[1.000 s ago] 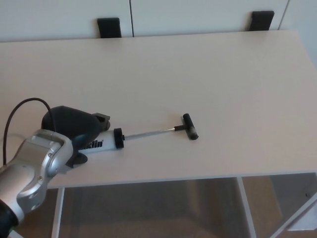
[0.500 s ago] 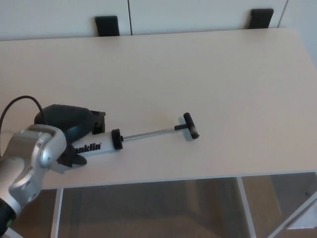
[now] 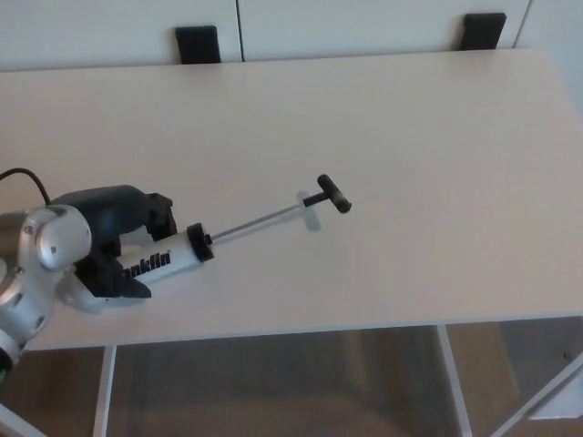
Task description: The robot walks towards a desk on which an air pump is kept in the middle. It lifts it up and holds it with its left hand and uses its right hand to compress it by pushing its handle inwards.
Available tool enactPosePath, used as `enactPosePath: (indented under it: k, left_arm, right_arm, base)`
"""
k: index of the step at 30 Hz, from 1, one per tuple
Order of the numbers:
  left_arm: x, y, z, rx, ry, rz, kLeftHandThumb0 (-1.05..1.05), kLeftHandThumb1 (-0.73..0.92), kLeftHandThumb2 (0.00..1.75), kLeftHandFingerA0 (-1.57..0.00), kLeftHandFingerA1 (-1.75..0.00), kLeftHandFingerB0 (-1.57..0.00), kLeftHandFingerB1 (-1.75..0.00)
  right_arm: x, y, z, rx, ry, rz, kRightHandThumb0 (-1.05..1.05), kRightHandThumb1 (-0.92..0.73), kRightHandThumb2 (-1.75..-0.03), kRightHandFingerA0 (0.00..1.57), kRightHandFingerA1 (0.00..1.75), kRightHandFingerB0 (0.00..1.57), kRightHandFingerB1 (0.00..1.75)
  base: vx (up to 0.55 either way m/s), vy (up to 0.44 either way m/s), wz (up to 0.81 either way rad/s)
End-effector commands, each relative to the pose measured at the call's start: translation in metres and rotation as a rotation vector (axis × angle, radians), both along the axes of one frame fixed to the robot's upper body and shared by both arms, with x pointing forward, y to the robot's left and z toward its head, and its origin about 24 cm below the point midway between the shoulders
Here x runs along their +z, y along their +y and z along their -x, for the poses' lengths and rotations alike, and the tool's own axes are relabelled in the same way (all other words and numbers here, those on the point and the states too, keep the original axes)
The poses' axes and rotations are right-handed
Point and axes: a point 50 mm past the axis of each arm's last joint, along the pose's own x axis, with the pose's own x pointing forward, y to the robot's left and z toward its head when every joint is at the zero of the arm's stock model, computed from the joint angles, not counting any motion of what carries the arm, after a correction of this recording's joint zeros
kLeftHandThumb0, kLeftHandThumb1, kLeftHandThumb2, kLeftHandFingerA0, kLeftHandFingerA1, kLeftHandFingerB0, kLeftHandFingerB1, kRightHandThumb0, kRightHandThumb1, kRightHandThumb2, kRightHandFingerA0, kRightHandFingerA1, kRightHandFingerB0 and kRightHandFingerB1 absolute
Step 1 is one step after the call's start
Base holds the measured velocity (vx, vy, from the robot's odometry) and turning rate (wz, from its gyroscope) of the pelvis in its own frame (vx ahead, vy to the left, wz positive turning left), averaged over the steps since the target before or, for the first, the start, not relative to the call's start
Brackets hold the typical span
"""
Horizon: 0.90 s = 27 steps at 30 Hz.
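The air pump has a white barrel (image 3: pixel 162 259) with black lettering, a black collar, a thin metal rod (image 3: pixel 260 221) and a black T-handle (image 3: pixel 333 194). My left hand (image 3: pixel 118 238) is shut on the rear of the barrel at the desk's left front. The pump slants up to the right, its handle end raised off the desk (image 3: pixel 383 118) with a faint shadow beneath. The rod is drawn out. My right hand does not show.
Two black brackets (image 3: pixel 198 43) (image 3: pixel 483 30) stand behind the desk's far edge against a white wall. The desk's front edge runs just below my left hand; white frame legs and floor show beneath.
My left hand has stayed closed on the barrel and turned. The pump has tilted, its handle end rising and swinging up-left off the desk.
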Motion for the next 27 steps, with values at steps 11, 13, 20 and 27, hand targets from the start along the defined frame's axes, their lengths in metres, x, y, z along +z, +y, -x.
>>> enactPosePath:
  k: [11,13,20,27]
  left_arm:
    - [0.03,-0.013,-0.008,-0.102,0.229,0.252,0.01,0.76,0.78,-0.92,-1.31,-0.67,-1.18]
    - [0.032,-0.017,-0.01,-0.127,0.219,0.236,0.0,0.76,0.78,-0.95,-1.22,-0.68,-1.17]
    - [0.036,-0.02,-0.012,-0.142,0.208,0.2,-0.04,0.76,0.79,-0.95,-1.2,-0.71,-1.11]
    - [0.041,-0.023,-0.014,-0.159,0.201,0.187,-0.04,0.76,0.8,-0.92,-1.29,-0.7,-1.12]
  right_arm:
    - [-0.039,0.011,-0.144,0.037,0.257,0.287,-1.03,-0.78,-1.16,0.0,0.1,0.02,0.07]
    - [-0.049,0.018,-0.163,0.04,0.296,0.277,-0.98,-0.76,-1.13,0.0,0.14,0.0,0.12]
    - [-0.071,0.025,-0.193,0.057,0.395,0.2,-1.05,-0.82,-1.17,0.0,0.03,0.0,0.01]
    - [-0.091,0.024,-0.207,0.054,0.47,0.183,-0.97,-0.84,-1.18,0.0,0.06,0.0,0.04]
  base:
    - [0.0,0.0,0.0]
    - [0.0,0.0,0.0]
    - [0.0,0.0,0.0]
    - [0.0,0.0,0.0]
